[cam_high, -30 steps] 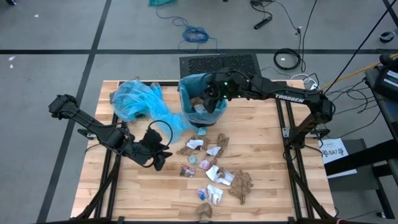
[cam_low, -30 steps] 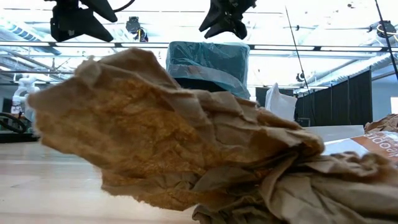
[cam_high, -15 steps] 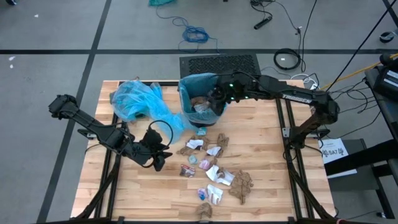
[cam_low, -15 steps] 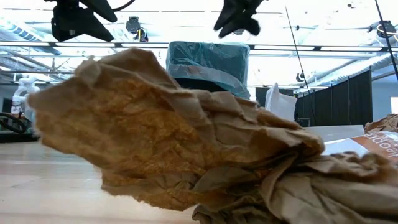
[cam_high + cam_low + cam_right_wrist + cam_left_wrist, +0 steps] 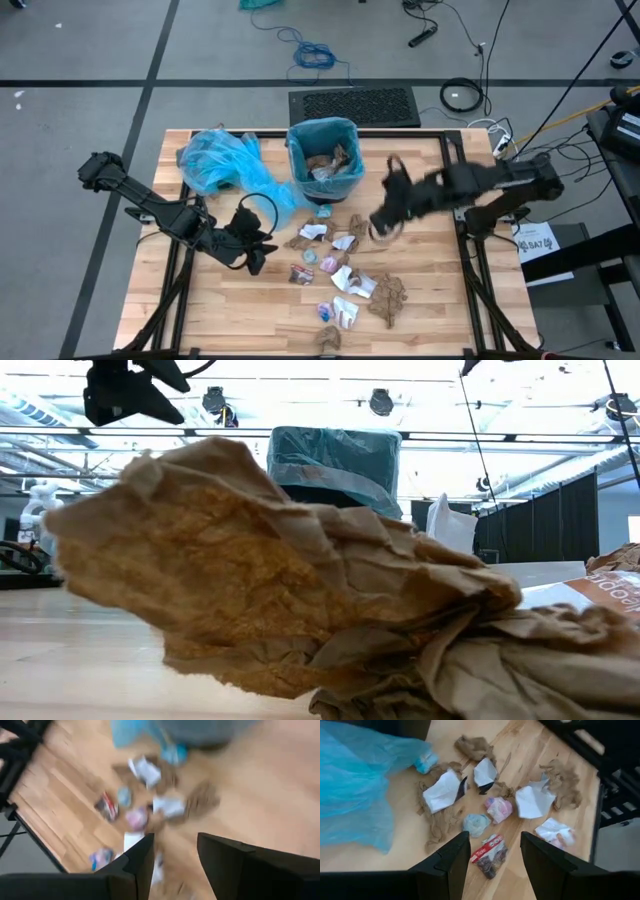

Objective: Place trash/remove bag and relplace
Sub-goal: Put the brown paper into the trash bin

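A bin lined with a teal bag (image 5: 299, 150) stands at the table's far middle, with brown and white scraps (image 5: 326, 165) inside it. More trash (image 5: 345, 268) lies scattered on the wood in front of the bin: white and brown wads, pink and pale blue bits, a red wrapper (image 5: 489, 853). My left gripper (image 5: 256, 252) hovers open at the pile's left side, pointing slantwise down at it. My right gripper (image 5: 385, 215), blurred, hangs open above the pile's right side; its wrist view shows bare wood and scraps (image 5: 167, 806) past its fingers.
A loose pale blue plastic bag (image 5: 215, 160) lies crumpled left of the bin. A big brown paper wad (image 5: 280, 590) fills the low view, with the bin (image 5: 335, 460) behind it. Bare wood lies at the table's near left and far right.
My right gripper has swung from over the bin toward the table's right and near edge, rolling as it went, and now hangs over the right side of the scattered trash. Its fingers stay apart. The trash and the bin have not moved.
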`<state>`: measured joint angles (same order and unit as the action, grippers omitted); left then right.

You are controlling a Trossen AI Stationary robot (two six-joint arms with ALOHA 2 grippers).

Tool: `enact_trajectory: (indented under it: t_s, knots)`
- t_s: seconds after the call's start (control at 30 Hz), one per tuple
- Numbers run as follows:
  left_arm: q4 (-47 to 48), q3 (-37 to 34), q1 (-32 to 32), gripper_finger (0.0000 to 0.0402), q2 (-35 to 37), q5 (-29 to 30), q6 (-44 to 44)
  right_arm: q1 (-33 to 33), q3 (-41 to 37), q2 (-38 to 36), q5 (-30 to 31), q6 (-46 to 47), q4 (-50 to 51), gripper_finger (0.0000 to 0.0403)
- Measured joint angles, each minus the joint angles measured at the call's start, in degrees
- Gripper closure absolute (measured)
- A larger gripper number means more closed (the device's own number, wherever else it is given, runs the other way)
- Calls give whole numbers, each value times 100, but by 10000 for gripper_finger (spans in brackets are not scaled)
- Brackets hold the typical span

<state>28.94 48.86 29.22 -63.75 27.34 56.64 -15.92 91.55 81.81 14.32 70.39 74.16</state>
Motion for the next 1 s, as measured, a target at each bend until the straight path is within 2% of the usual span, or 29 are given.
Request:
enact_trajectory:
  t_s: [0.1,0.2,0.33,0.43,0.6,0.73,1.0]
  knots:
    - [-276,0,-1,224,0,2,2,-844,-1,307,138,1433,177,261]
    - [-501,0,1,224,0,-243,1,-1544,-2,663,188,2679,208,261]
    - [-659,0,10,224,0,-485,0,-2165,-9,1156,152,3920,209,261]
    - [-650,0,8,224,0,-664,-2,-2436,-9,1450,-209,4491,235,261]
    - [-648,0,34,224,0,-942,-2,-2629,-11,1907,-550,4867,288,261]
    - [-650,0,171,224,0,-969,-2,-2600,-64,2146,-688,4729,53,267]
    - [-687,0,360,224,0,-967,58,-2510,-1454,1881,-855,4655,-1450,305]
